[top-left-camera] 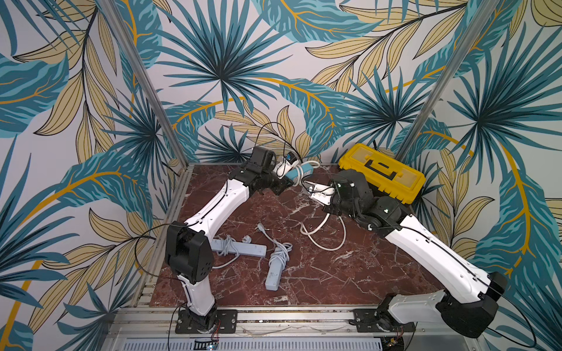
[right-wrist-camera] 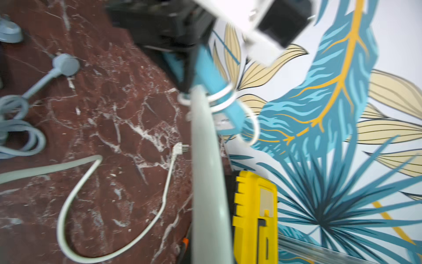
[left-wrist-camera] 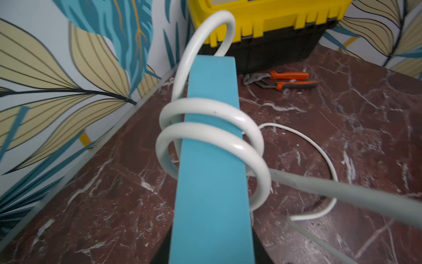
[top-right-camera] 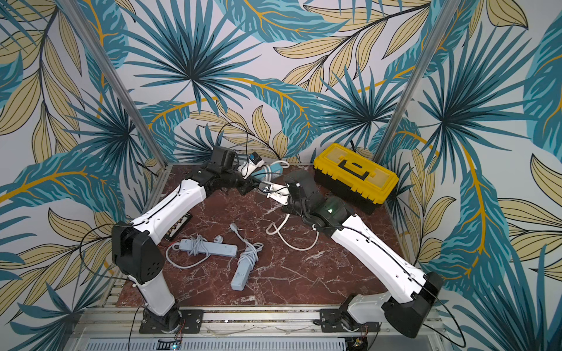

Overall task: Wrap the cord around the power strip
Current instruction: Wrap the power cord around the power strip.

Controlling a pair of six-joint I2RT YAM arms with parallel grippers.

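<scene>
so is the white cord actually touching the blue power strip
Touching. The left wrist view shows the white cord looped twice around the blue power strip, lying right across its face.

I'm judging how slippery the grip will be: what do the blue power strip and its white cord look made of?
The blue power strip looks like smooth moulded plastic with a matte finish: flat, even colour and crisp edges. The white cord probably has a glossy rubbery or PVC sheath: it shows bright highlights and bends in springy loops.
</scene>
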